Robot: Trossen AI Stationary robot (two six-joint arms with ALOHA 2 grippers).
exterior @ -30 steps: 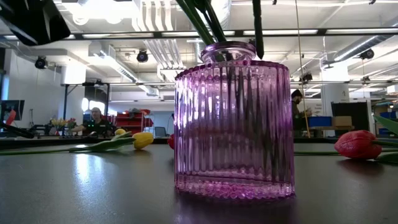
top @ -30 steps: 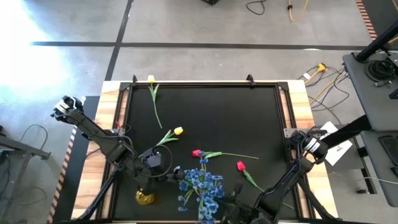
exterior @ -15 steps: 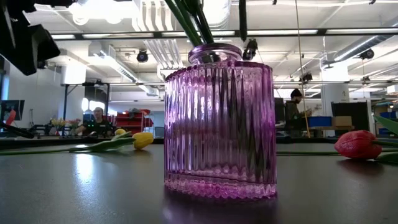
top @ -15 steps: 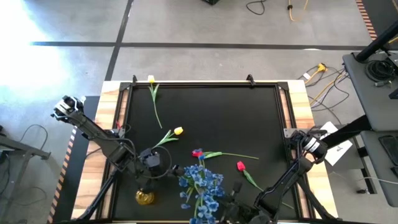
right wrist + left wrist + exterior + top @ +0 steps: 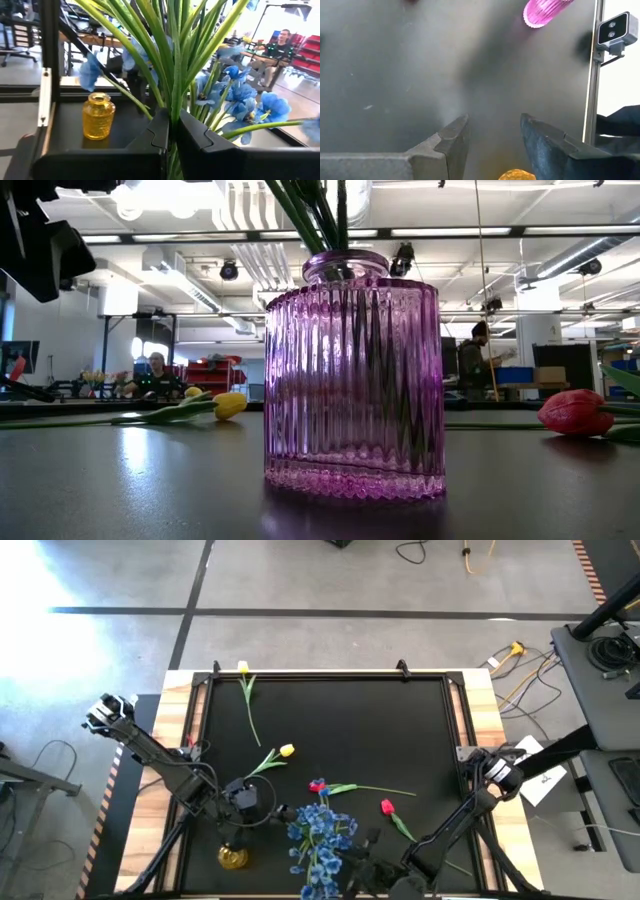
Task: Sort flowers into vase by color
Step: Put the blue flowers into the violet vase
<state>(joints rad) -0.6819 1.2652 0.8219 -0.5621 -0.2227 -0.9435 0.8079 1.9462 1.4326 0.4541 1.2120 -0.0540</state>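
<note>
A bunch of blue sprays (image 5: 320,840) stands in the ribbed purple vase (image 5: 350,370), their stems (image 5: 315,215) passing down through its neck. My right gripper (image 5: 171,132) is shut on a green stem of that bunch, at the bunch's right side (image 5: 362,865). My left gripper (image 5: 492,142) is open above the table, left of the bunch (image 5: 243,808), touching nothing; a small yellow vase (image 5: 233,857) stands just nearer. Two red tulips (image 5: 317,786) (image 5: 386,807) and two yellow tulips (image 5: 287,751) (image 5: 243,668) lie flat on the black mat. My right gripper pinches a green stem of the blue sprays (image 5: 173,107) between its two fingers, below the blossoms. The fingers come roughly level from the table's right and lie across the stem. The stem stands about upright, its lower end in the purple vase's neck (image 5: 342,220).
The yellow vase (image 5: 98,116) stands near the table's near left corner. Long thin stems (image 5: 372,788) trail from the lying tulips across the mat's middle. A raised frame (image 5: 455,720) borders the mat. People sit and stand in the room far behind the table.
My right gripper moved toward the table's left and near edge, carrying its stem over to the vase's neck, where it now stands with the other stems. The purple vase slid a little sideways early on, then stayed put. The blue bunch shifted slightly with it.
</note>
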